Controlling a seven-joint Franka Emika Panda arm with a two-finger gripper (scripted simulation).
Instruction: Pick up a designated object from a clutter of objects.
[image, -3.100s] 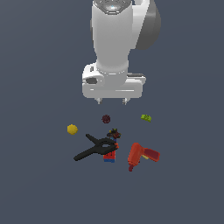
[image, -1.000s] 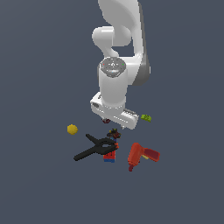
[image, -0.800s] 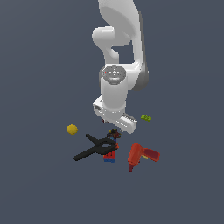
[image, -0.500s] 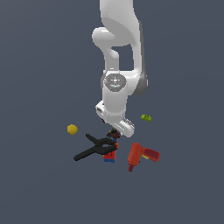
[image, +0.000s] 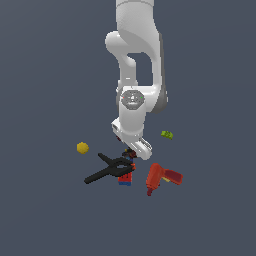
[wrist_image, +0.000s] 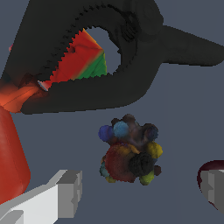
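Lowered from its earlier height, the arm now hangs just over the clutter, wrist tilted. The designated object (wrist_image: 130, 150), a lumpy dark ball with coloured specks, lies on the counter (image: 45, 200) just beside the black spring clamp (image: 111, 168) and between the fingers (wrist_image: 70, 192), which are spread apart and empty, apparently bracketing it for a grasp. The maroon ball (wrist_image: 210, 175) sits touching or just beside the other finger.

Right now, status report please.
Gripper open, low over the clutter. Lumpy object between the fingers, not gripped. Clamp close beside it.
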